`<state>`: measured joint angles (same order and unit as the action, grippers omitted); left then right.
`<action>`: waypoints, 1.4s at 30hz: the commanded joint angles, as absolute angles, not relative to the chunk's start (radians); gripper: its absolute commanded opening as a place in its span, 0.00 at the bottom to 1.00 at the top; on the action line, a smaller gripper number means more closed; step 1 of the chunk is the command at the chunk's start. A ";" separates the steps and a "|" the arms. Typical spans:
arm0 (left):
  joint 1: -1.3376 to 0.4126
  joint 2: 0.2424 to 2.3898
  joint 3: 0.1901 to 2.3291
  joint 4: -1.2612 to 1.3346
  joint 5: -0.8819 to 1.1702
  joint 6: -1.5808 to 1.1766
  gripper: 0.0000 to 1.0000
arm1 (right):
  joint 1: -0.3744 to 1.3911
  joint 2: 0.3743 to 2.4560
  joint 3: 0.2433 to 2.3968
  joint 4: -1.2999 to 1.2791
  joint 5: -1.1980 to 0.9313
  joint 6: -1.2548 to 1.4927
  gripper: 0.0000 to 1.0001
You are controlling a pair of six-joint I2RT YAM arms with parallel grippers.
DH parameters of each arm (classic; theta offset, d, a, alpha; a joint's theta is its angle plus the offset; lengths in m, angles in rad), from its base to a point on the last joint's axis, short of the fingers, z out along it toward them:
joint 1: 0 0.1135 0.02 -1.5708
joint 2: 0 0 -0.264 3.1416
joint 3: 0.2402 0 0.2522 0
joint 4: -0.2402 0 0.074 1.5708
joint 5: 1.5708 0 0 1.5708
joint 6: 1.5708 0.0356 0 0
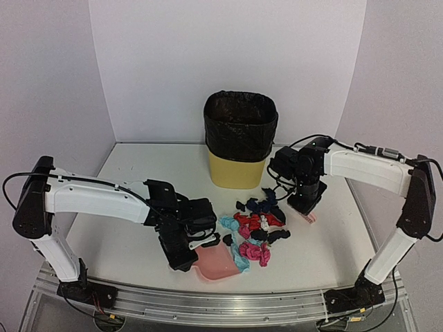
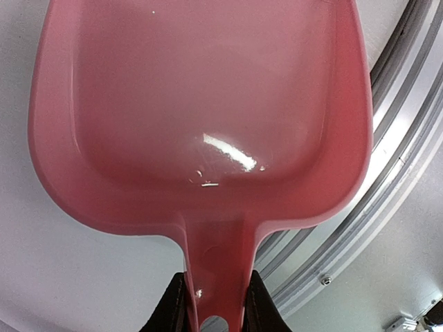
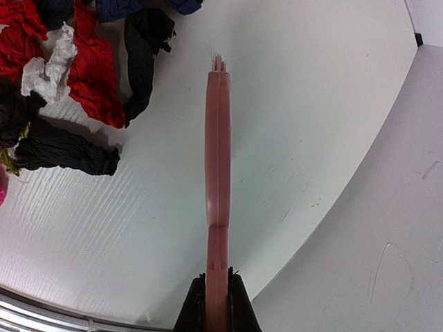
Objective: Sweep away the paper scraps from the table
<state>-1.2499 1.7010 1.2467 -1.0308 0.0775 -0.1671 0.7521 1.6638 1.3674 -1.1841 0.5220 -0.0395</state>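
Observation:
The paper scraps [image 1: 257,225] lie in a loose pile of red, pink, light blue, black, navy and white bits on the table [image 1: 124,242], right of centre. My left gripper [image 1: 185,242] is shut on the handle of a pink dustpan [image 1: 220,265], which rests near the front edge just left of the pile; in the left wrist view the dustpan [image 2: 201,117] is empty. My right gripper [image 1: 304,202] is shut on a pink brush [image 3: 218,159], held just right of the pile. Red, black and white scraps [image 3: 90,76] lie to the brush's left.
A yellow bin with a black liner [image 1: 239,138] stands at the back centre, behind the pile. A metal rail [image 1: 221,304] runs along the table's front edge, also seen in the left wrist view [image 2: 394,159]. White walls enclose the sides and back.

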 commanded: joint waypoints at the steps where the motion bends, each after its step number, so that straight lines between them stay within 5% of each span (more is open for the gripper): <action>1: -1.249 1.762 1.306 -1.064 0.066 -0.091 0.00 | 0.750 1.633 1.382 -1.270 0.474 0.100 0.00; 27: -1.244 1.863 1.350 -0.940 0.088 -0.078 0.00 | 0.979 1.810 1.549 -1.192 -0.005 0.380 0.00; 42: -1.241 1.858 1.318 -0.867 0.109 -0.096 0.00 | 1.049 1.756 1.533 -1.110 -0.064 0.443 0.00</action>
<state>-1.2465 1.8549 1.3200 -0.9114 0.0951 -0.0863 1.0278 1.7871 1.5318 -1.1441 0.0016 0.4233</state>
